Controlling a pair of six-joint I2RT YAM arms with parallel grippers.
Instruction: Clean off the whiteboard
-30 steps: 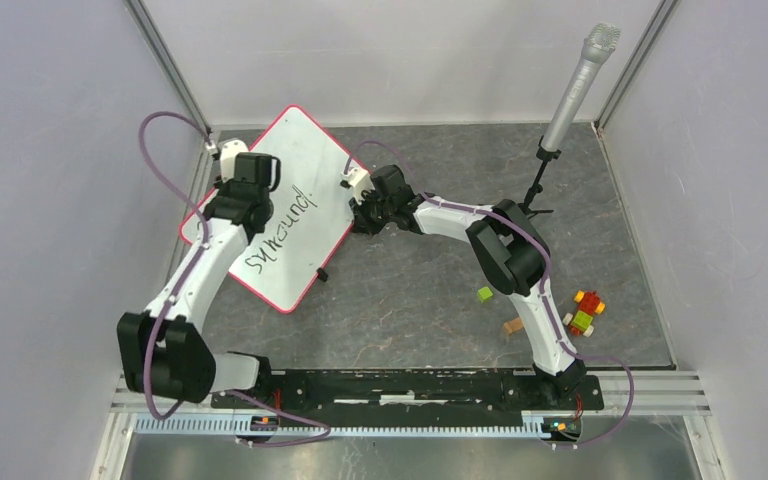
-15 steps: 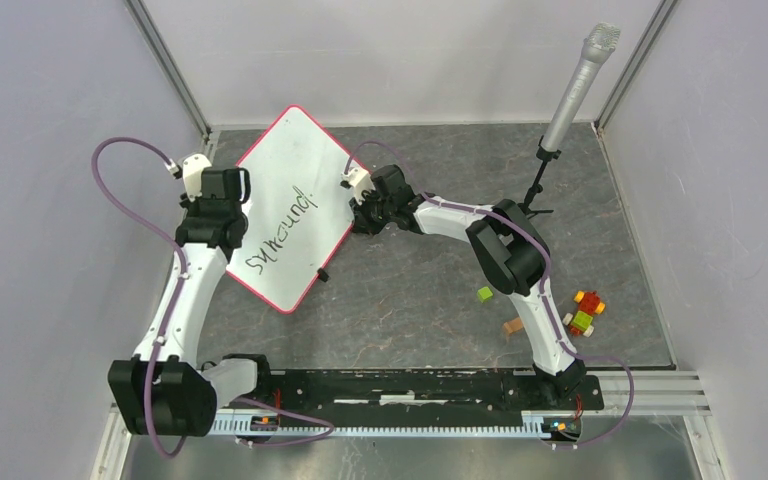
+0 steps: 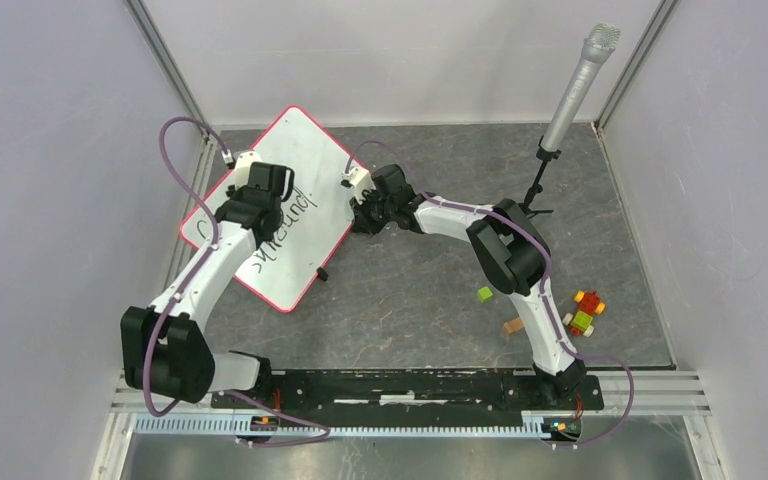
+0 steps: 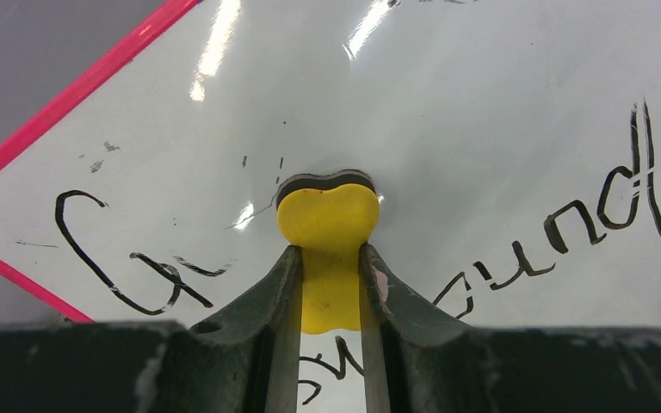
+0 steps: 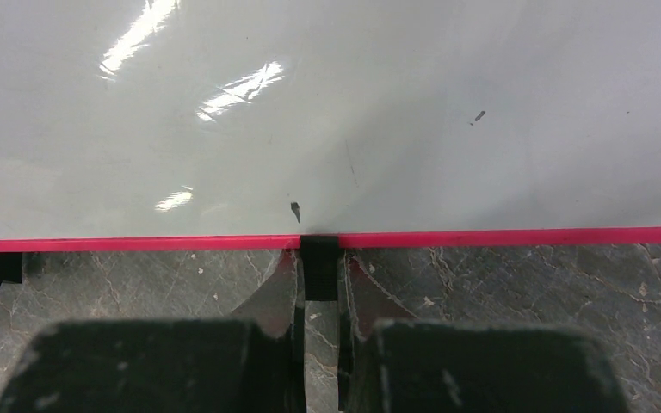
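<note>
The whiteboard (image 3: 305, 150) lies tilted at the back left of the table, white with a pink rim and dark handwriting (image 4: 602, 206) across it. My left gripper (image 3: 272, 205) is over the writing, shut on a yellow eraser (image 4: 327, 215). The eraser's dark felt face presses on the board (image 4: 482, 103). In the left wrist view the left gripper (image 4: 328, 251) has both fingers clamped on the eraser's sides. My right gripper (image 3: 358, 212) is at the board's right edge. In the right wrist view the right gripper (image 5: 319, 258) is shut on a small black clip (image 5: 318, 267) on the pink rim.
A microphone on a stand (image 3: 575, 85) rises at the back right. Small coloured blocks (image 3: 582, 312), a green one (image 3: 484, 294) and a tan one (image 3: 512, 326) lie at the right. Another black clip (image 3: 323, 273) sits on the board's near edge. Enclosure walls stand close on both sides.
My left arm swung left to the board's left side, then came back right over the writing with the eraser. The right arm and the board have not moved.
</note>
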